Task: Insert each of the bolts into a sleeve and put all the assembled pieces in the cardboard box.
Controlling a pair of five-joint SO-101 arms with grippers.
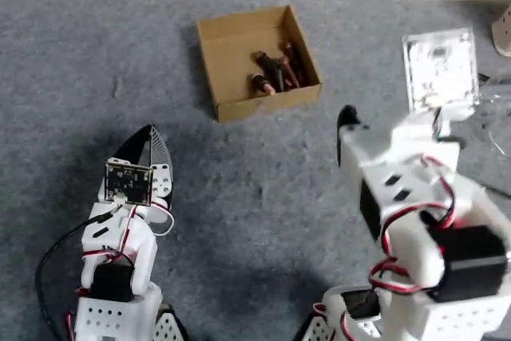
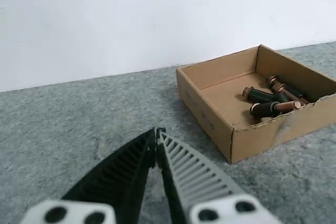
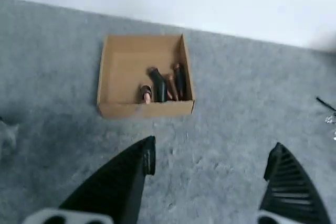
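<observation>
The cardboard box (image 1: pixel 231 41) (image 2: pixel 210 111) (image 3: pixel 123 59) sits on the grey carpet at the back centre. Several assembled bolt-and-sleeve pieces (image 1: pixel 275 69) (image 2: pixel 270 100) (image 3: pixel 163 85), dark with copper ends, lie in its right half. My left gripper (image 1: pixel 149 143) (image 2: pixel 157 135) is low at the front left, well short of the box, shut with nothing between its fingers. My right gripper (image 3: pixel 210 166) is raised to the right of the box, open wide and empty; one black fingertip (image 1: pixel 346 117) shows in the high view.
A clear plastic bag (image 1: pixel 439 65) lies at the right edge, with thin wires (image 1: pixel 495 89) beside it. A white wall borders the carpet behind the box. Open carpet lies between the two arms.
</observation>
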